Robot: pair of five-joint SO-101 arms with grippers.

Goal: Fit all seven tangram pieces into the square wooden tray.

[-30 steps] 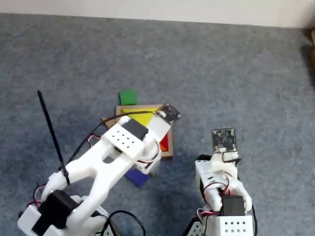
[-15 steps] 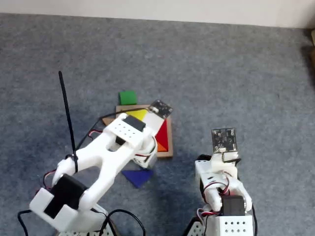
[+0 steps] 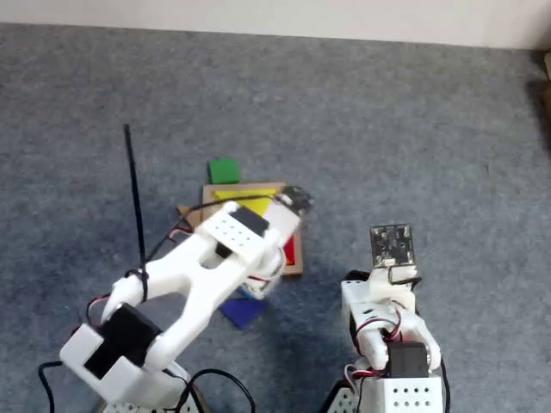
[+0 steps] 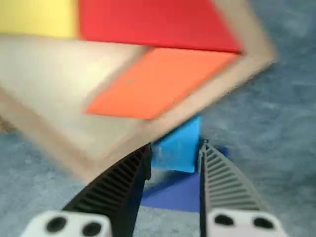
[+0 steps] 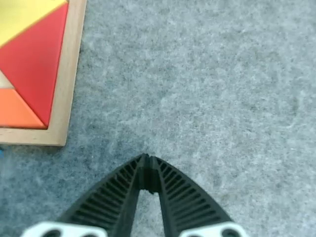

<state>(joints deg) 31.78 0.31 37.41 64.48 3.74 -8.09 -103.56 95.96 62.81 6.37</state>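
Observation:
The square wooden tray [image 3: 245, 187] lies on the grey carpet with yellow [image 3: 241, 196], red [image 3: 290, 249] and orange pieces in it. In the left wrist view the tray's rim [image 4: 237, 71] frames the red piece [image 4: 148, 24] and the orange piece [image 4: 158, 81]. My left gripper [image 4: 174, 148] hangs at the tray's near edge, closing on a light blue piece [image 4: 175, 145]. A dark blue triangle [image 3: 243, 311] lies on the carpet just below it. A green square [image 3: 224, 170] sits beyond the tray's far edge. My right gripper [image 5: 147, 163] is shut and empty over bare carpet, right of the tray [image 5: 69, 89].
The left arm's white body [image 3: 207, 267] covers much of the tray from above. A black cable tie [image 3: 136, 198] sticks up from that arm. The right arm [image 3: 392, 258] stands folded at the front right. Open carpet stretches to the back and right.
The left arm came down toward the tray's near edge, covering part of the dark blue triangle again. The right arm has kept still.

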